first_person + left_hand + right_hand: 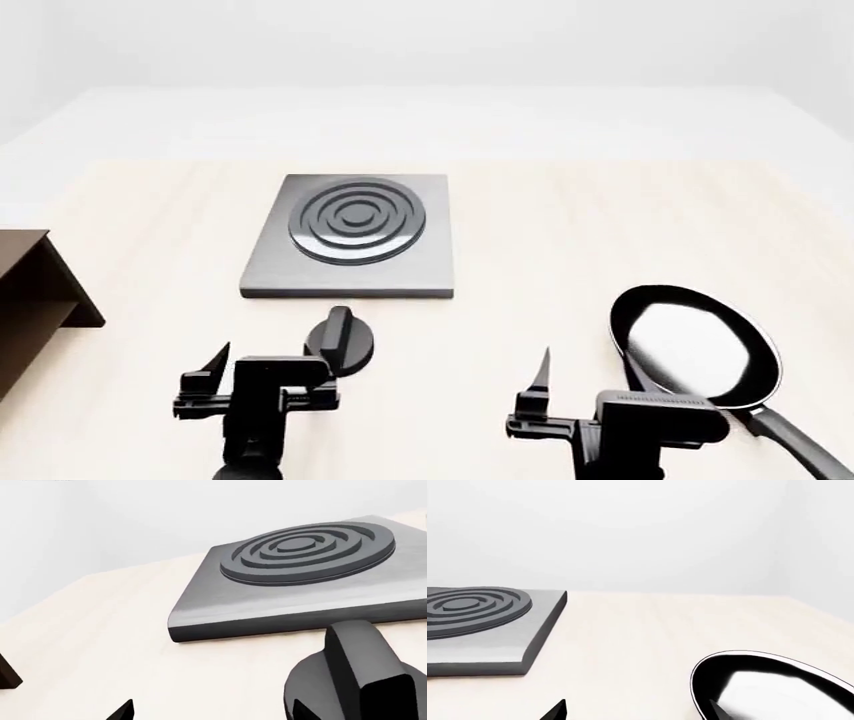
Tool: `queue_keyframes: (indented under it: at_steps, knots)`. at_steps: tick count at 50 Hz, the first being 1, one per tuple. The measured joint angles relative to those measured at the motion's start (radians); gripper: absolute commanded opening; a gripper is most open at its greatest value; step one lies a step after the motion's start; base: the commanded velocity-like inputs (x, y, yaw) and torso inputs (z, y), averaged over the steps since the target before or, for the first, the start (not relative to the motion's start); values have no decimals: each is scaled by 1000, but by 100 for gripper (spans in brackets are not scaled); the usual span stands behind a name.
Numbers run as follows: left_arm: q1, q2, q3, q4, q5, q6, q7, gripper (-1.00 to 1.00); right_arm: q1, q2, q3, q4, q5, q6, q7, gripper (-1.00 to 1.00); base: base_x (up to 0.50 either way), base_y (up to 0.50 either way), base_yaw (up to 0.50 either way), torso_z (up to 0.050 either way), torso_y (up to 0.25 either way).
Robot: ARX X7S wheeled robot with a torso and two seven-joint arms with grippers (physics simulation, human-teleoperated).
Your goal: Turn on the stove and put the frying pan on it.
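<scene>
Two grippers low in the head view, both spread wide and grasping nothing. Left gripper (274, 355) at about 7 o'clock on the table (601, 250), one fingertip (214, 358) apart to the outside, the other side touching or just beside the knob (339, 340); contact not certain. Knob standing at 6 o'clock of the stove (350, 238), just off its near edge, ridge upright and running toward the slab. Stove lying flat at about 11 o'clock from table centre, concentric rings raised on its top, nothing resting on it. From the left wrist: knob (353, 680) large and close, stove (300, 580) beyond it. Right gripper (587, 375) at about 5 o'clock, released, one fingertip (541, 372) pointing away from the robot, frying pan (694, 345) just beside it toward 3 o'clock. Pan flat on the table, glossy inside, handle running off toward 5 o'clock, well apart from the stove. From the right wrist: pan rim (774, 680) near, stove corner (494, 630) farther off. Brown wooden shelf (34, 300) at 9 o'clock, cut by the frame edge.
</scene>
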Motion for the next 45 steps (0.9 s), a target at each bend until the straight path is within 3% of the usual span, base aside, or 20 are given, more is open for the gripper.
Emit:
queue_keyframes:
  at_steps: [22,34,45]
  knots:
    - [-9,15,92,-5,30,-1,10,100,-6,16,-22,18,21,-11,1,100,0,0,0,0,0]
    - [96,-4,142,254,0,-93,63,100,-4,24,-28,21,33,-2,7,100,0,0,0,0,0]
    - [162,-38,115,522,-55,-214,77,100,1,38,-35,-6,48,34,8,100,0,0,0,0,0]
